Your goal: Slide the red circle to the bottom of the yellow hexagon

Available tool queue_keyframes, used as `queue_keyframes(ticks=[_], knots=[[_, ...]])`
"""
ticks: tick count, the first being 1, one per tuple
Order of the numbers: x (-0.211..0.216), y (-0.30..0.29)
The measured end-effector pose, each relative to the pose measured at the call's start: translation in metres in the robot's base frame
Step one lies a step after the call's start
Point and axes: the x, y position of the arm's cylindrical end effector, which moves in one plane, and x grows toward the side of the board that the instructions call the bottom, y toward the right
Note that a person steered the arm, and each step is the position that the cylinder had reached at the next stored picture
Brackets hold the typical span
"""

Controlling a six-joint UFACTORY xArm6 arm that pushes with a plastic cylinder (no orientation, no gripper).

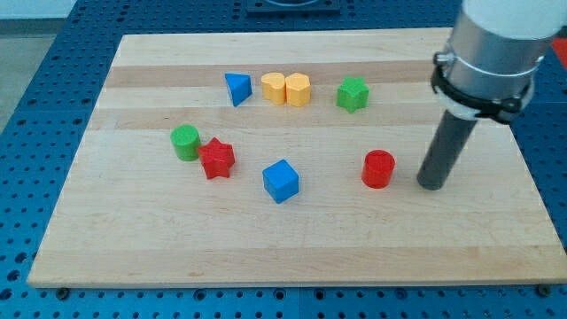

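The red circle [378, 168] stands on the wooden board [133, 239], right of centre. The yellow hexagon [299, 89] stands near the view's top, touching a yellow block [274, 88] on its left; that block's shape is hard to make out. My tip [431, 184] rests on the board just to the right of the red circle, a small gap apart from it. The red circle is below and to the right of the yellow hexagon.
A blue triangle [236, 88] lies left of the yellow pair. A green star [353, 93] lies to their right. A green circle [186, 142] touches a red star [216, 159] at the left. A blue cube [281, 181] sits in the middle.
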Motion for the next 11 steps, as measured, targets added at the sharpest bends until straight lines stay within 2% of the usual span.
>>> queue_keyframes(ticks=[3, 6, 9, 10, 11], knots=[[-0.02, -0.091], [-0.02, -0.128], [-0.015, -0.134], [-0.023, -0.134], [-0.048, -0.134]])
